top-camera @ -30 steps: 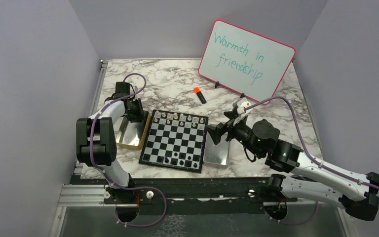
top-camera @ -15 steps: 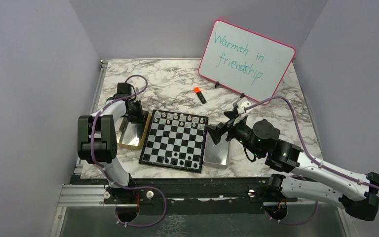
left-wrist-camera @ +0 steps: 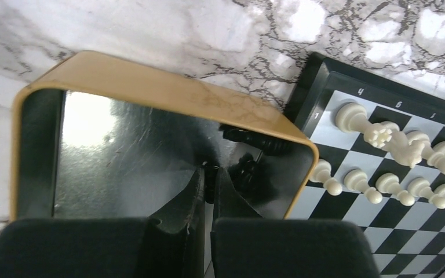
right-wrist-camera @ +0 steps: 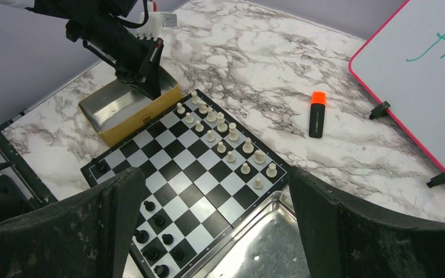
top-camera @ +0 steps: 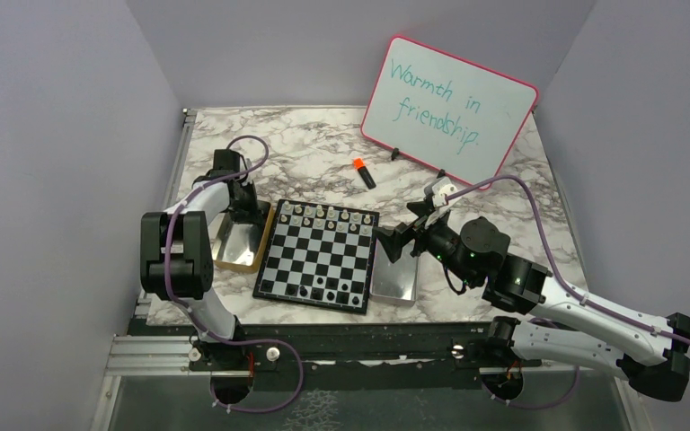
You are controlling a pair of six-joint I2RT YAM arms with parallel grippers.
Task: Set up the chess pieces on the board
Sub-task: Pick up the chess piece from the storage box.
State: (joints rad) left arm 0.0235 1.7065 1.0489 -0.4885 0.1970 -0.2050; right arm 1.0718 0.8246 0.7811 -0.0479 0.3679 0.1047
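Note:
The board (top-camera: pixel 289 269) lies mid-table. White chess pieces (top-camera: pixel 323 215) fill its far two rows and several black ones (top-camera: pixel 328 289) stand near its front edge. My left gripper (left-wrist-camera: pixel 210 176) reaches down into the gold tray (left-wrist-camera: pixel 150 87) left of the board and is shut on a small black chess piece (left-wrist-camera: pixel 210 184). Two more black pieces (left-wrist-camera: pixel 255 143) lie in the tray's corner beside it. My right gripper (right-wrist-camera: pixel 215 194) hangs wide open and holds nothing, above the board's right edge (right-wrist-camera: pixel 290 168) and the silver tray (right-wrist-camera: pixel 266 243).
An orange-capped marker (top-camera: pixel 363 172) lies behind the board. A pink-framed whiteboard (top-camera: pixel 449 108) leans at the back right. The silver tray (top-camera: pixel 393 283) touches the board's right side and the gold tray (top-camera: pixel 238 247) its left side. Grey walls enclose the marble table.
My left gripper's fingers have closed on the black piece in the gold tray. The left arm shifted only slightly. The right arm has not moved.

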